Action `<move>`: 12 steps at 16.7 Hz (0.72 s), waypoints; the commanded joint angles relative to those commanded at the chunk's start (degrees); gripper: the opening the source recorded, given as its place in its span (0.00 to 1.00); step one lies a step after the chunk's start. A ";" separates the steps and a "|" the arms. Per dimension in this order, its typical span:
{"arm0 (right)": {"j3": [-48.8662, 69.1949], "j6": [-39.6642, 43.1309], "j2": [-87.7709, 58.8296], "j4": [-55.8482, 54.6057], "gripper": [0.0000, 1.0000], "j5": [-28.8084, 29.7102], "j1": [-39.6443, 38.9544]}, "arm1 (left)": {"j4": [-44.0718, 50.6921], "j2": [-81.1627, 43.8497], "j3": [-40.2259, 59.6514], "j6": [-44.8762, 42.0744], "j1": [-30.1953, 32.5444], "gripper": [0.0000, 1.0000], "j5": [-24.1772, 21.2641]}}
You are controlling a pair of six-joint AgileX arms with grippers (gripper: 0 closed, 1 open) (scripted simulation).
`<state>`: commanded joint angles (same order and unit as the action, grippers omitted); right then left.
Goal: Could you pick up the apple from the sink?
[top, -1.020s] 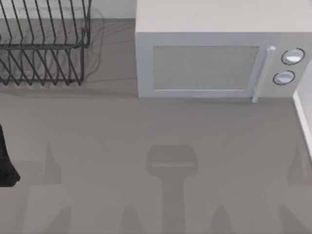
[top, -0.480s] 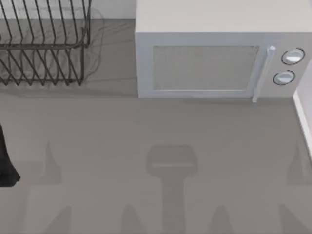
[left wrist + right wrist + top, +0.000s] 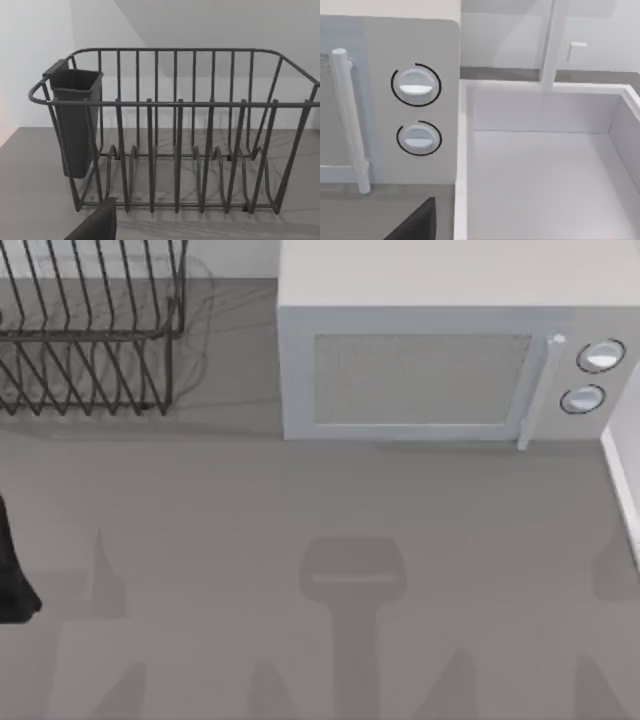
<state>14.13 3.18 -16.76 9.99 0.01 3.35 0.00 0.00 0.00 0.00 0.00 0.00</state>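
Left arm (image 3: 14,570) at the table's left edge, finger state indiscernible — dish rack (image 3: 175,130), microwave (image 3: 440,360), white sink (image 3: 545,165)

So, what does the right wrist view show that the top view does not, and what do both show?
The right wrist view alone looks into the white sink, with its pale inner walls and floor, and a tap rising behind it. No apple is seen in the part of the basin it covers. The top view alone has the wire dish rack at the table's left rear and the microwave's mesh door. Both share the microwave with its handle and two round knobs.
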 joint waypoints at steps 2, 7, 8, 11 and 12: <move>7.23 1.63 -9.88 5.11 1.00 0.01 1.71 | 0.00 0.00 0.00 0.00 0.00 1.00 0.00; 27.84 6.26 -39.87 19.64 1.00 0.03 6.58 | 0.00 0.00 0.00 0.00 0.00 1.00 0.00; 32.05 7.20 -46.16 22.61 1.00 0.03 7.58 | 0.00 0.00 0.00 0.00 0.00 1.00 0.00; 44.06 9.90 -64.31 31.09 1.00 0.04 10.42 | 0.00 0.00 0.00 0.00 0.00 1.00 0.00; 47.73 10.72 -69.86 33.67 1.00 0.05 11.28 | 0.00 0.00 0.00 0.00 0.00 1.00 0.00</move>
<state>61.87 13.90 -86.62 43.66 0.06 14.63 0.00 0.00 0.00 0.00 0.00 0.00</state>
